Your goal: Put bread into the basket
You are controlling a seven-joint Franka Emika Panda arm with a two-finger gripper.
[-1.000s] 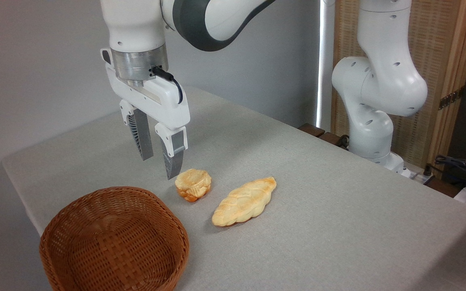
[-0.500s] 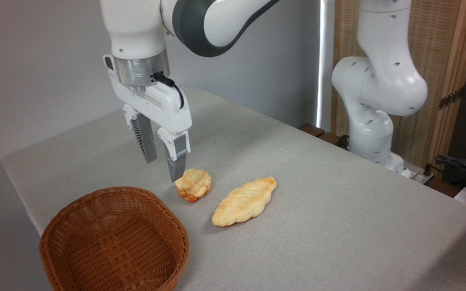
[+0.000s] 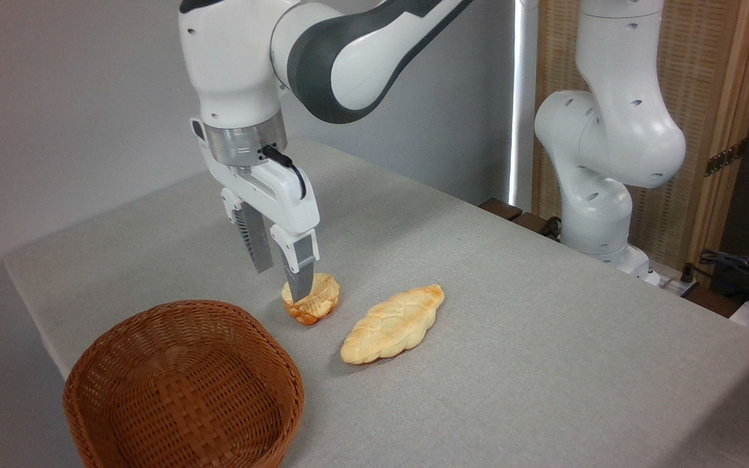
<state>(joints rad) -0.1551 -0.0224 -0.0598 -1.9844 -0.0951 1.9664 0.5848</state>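
Approach stage of the pick. The tool (image 3: 281,283) hangs fingers-down over the bread (image 3: 313,300), a small round golden bun lying on the grey desk (image 3: 543,338) just behind the rim of the basket (image 3: 183,383). Its two fingers are spread apart and hold nothing; the nearer fingertip (image 3: 300,289) overlaps the bun's left edge as seen from the camera, while the farther finger stands behind and to the left. Whether the nearer tip touches the crust or sits just in front of it cannot be told from this single view.

The bun is not yet between the fingers, so the grasp is judged not begun. The next move calls for a small sideways correction to bring the bun between the fingers, a short descent, then closing on its sides; after that a lift and a short carry toward the camera to the basket, which is empty.

Count: one bun; one longer braided loaf (image 3: 393,323), lying to the right of the bun and apart from it; one woven basket; one arm with one two-fingered tool
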